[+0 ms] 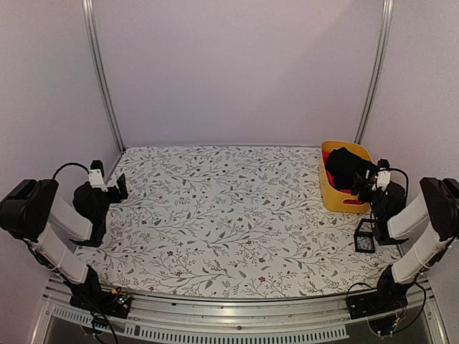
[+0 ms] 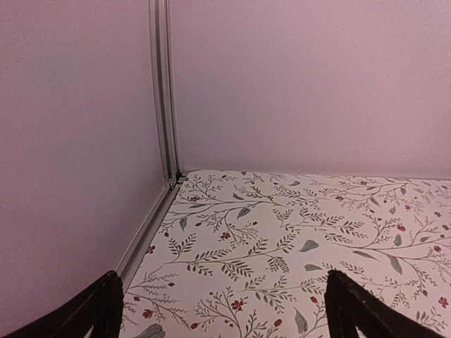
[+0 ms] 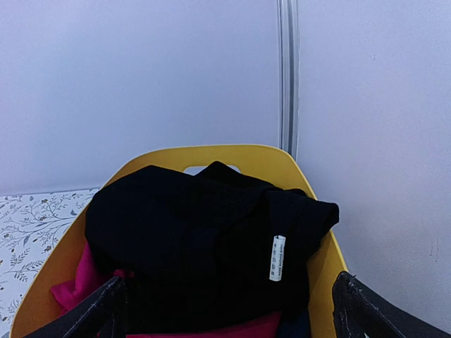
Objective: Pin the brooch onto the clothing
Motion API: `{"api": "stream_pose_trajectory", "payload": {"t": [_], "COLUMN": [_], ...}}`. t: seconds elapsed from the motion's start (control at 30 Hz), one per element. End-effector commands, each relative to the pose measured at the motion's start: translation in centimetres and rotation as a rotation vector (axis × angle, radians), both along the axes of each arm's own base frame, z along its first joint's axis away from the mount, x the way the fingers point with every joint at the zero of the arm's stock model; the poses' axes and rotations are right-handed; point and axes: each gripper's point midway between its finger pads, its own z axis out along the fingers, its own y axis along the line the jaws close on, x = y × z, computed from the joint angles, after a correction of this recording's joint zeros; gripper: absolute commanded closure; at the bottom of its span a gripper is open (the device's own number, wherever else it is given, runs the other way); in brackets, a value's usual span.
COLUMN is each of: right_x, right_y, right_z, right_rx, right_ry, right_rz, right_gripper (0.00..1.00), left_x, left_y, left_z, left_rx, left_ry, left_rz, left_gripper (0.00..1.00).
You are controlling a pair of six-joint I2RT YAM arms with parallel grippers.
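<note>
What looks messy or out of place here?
Only the black shirt: it sits crumpled in the yellow basket on top of a pink garment, with its white label showing. Nothing looks spilled or broken.

Floral table (image 1: 215, 215): yellow basket (image 1: 330, 195), black frame (image 1: 364, 238) at right.
</note>
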Motion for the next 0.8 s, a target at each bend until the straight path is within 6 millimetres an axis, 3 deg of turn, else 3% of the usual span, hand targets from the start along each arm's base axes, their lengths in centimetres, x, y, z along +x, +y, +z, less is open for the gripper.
{"api": "stream_pose_trajectory", "payload": {"t": [0.0, 0.13, 0.3, 0.4, 0.47, 0.57, 0.67, 0.73, 0.77], "right_x": [0.2, -0.9, -2.3, -2.5, -2.3, -1.3, 0.1, 1.0, 1.4], "right_y": [0.3, 0.6, 2.3, 3.7, 4.6, 5.0, 4.4, 3.8, 4.5], "right_z": [0.4, 2.1, 4.6, 7.7, 9.8, 12.3, 12.7, 13.1, 13.1], "right_rx": [-0.006, -0.008, 0.002, 0.028, 0.057, 0.108, 0.152, 0.140, 0.126], "right_ry": [-0.001, -0.030, -0.054, -0.080, -0.071, 0.002, 0.130, 0.200, 0.240], "right_rz": [0.018, 0.028, 0.122, 0.203, 0.255, 0.282, 0.215, 0.137, 0.128], "right_gripper": [0.01, 0.01, 0.01, 0.05, 0.11, 0.22, 0.32, 0.35, 0.35], "left_x": [0.4, 0.4, 0.7, 3.0, 4.0, 3.7, 2.5, 1.4, 0.9], "left_y": [-0.4, -0.4, -0.5, 0.0, -1.1, -4.1, -8.6, -11.4, -12.5], "left_z": [0.4, 0.4, 1.1, 2.3, 4.9, 10.8, 16.3, 18.7, 19.7], "left_rx": [0.012, 0.011, 0.021, 0.026, 0.068, 0.110, 0.136, 0.166, 0.177], "left_ry": [-0.010, -0.009, -0.010, 0.083, 0.067, -0.057, -0.172, -0.218, -0.232], "left_rz": [-0.012, -0.010, -0.014, 0.051, 0.028, -0.060, -0.255, -0.360, -0.399], "left_gripper": [0.00, 0.00, 0.00, 0.00, 0.00, 0.00, 0.00, 0.00, 0.00]}}
